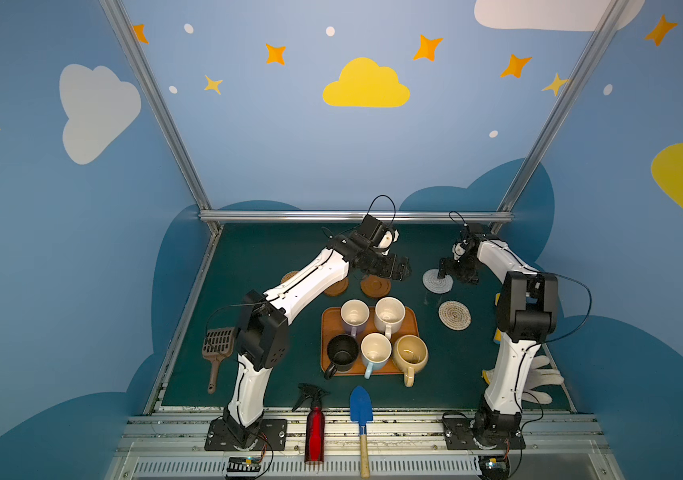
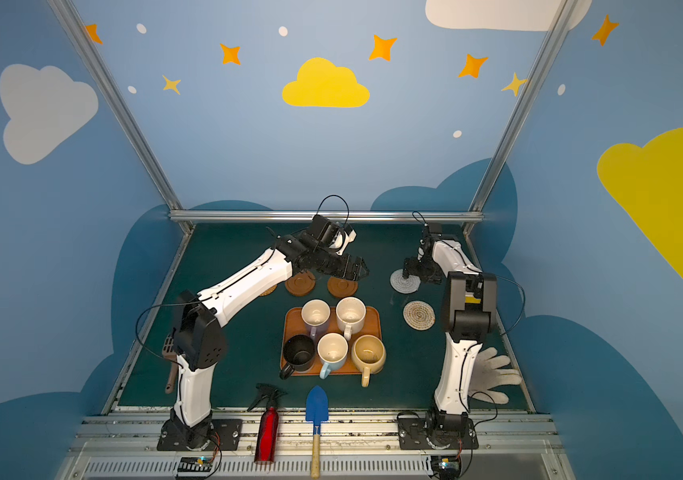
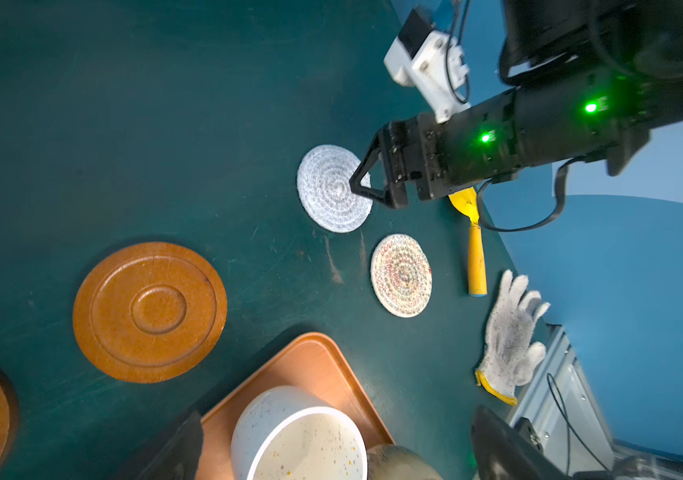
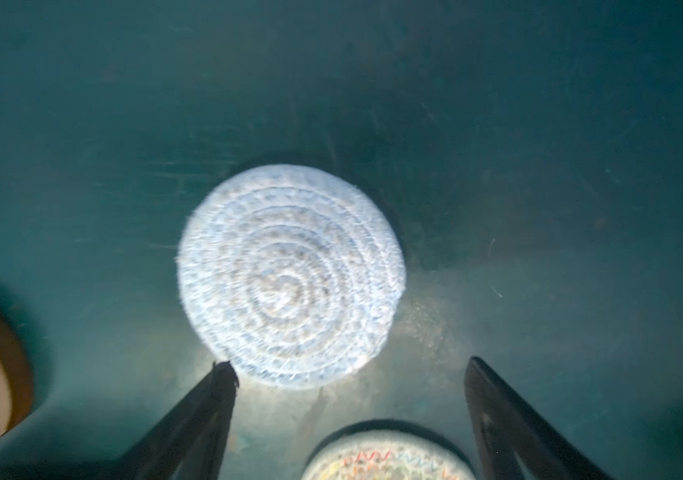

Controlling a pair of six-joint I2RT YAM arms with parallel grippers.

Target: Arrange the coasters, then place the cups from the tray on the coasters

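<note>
- Right arm reaches forward, elbow high, wrist bent down. The right gripper (image 4: 348,363) is spread wide and empty, one fingertip at the rim of the grey-white coiled-rope coaster (image 1: 435,286), at 1 o'clock of the tray (image 1: 330,322).
- Left arm stretches diagonally. The left gripper (image 1: 402,269) is released and empty, near a grooved brown wooden coaster (image 1: 375,287) at 12 o'clock.
- Beige rope coaster (image 1: 454,315) lies flat at 2 o'clock.
- Five handled cups (image 1: 375,349) stand upright on the orange-brown, round-cornered tray, mid-worktop (image 1: 248,257).
</note>
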